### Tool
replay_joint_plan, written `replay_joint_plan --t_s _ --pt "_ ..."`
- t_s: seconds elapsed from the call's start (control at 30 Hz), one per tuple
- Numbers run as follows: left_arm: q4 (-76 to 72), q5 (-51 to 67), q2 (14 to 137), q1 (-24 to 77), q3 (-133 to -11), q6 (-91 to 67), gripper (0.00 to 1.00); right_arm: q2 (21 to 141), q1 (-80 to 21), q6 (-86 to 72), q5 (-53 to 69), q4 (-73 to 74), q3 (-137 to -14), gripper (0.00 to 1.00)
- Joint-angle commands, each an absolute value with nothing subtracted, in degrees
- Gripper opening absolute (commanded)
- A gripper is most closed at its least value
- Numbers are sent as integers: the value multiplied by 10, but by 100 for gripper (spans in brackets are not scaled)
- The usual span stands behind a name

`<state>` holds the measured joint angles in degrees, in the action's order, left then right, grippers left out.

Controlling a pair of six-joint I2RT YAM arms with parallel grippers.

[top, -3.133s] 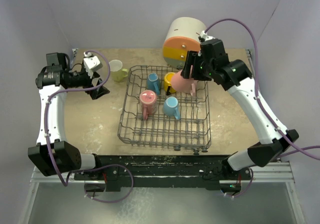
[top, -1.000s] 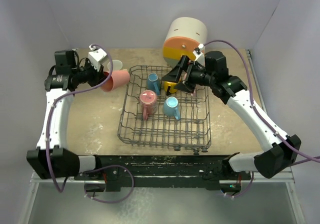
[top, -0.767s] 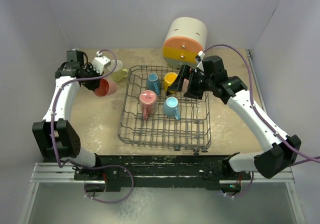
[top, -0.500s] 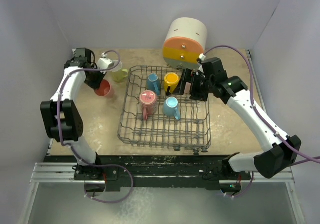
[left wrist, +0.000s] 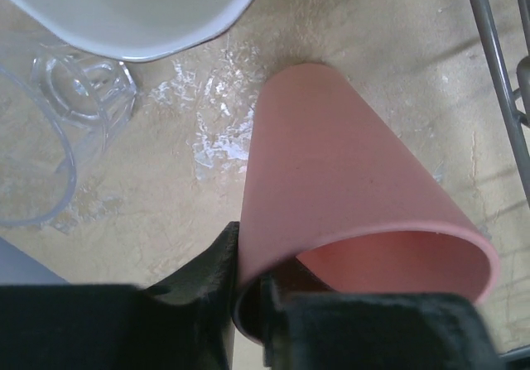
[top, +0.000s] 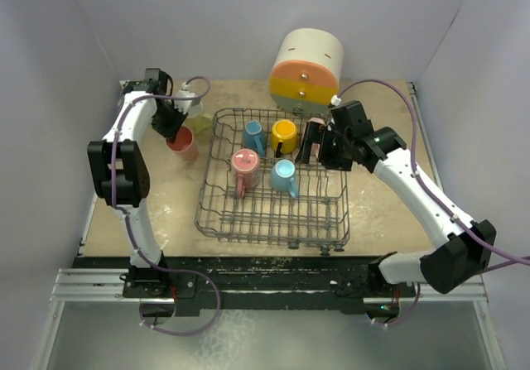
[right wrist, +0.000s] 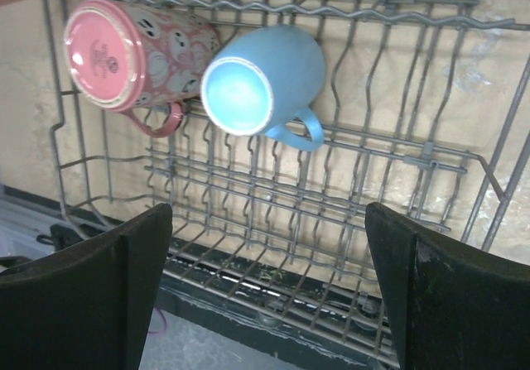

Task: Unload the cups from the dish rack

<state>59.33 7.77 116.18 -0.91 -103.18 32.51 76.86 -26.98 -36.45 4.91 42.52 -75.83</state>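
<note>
Pinching pink cup rim beside dish rack

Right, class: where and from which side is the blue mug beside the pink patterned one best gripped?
Probably the body of the blue mug, from above, one finger on each side: its mouth faces down; the pink patterned mug crowds one side.

This looks like a robot lab. Plain white walls close in a small tan table on three sides. A robot's left arm and right arm are bolted to a metal frame at the table's near edge.
</note>
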Motion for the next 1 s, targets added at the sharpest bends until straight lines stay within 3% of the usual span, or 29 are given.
replay_joint_plan --t_s 0.0,0.13,0.23,0.3,0.43,0.7,0.97 --pt "641 89 1168 2 -1069 321 29 772 -273 -354 18 412 -746 100" --pt "650 87 1161 7 -1078 322 65 788 -291 -358 -14 412 -750 100" --pt "648 78 1150 7 -1085 319 71 801 -329 -369 -69 415 -760 100" --pt "646 73 1140 7 -1096 317 87 813 -368 -376 -113 416 -770 100" --pt "642 99 1100 7 -1121 313 100 847 -421 -381 -158 414 -773 100" --pt "661 144 1042 7 -1172 304 99 887 -451 -360 -177 369 -710 96" --pt "658 171 993 6 -1121 291 99 910 -451 -332 -165 330 -675 89"
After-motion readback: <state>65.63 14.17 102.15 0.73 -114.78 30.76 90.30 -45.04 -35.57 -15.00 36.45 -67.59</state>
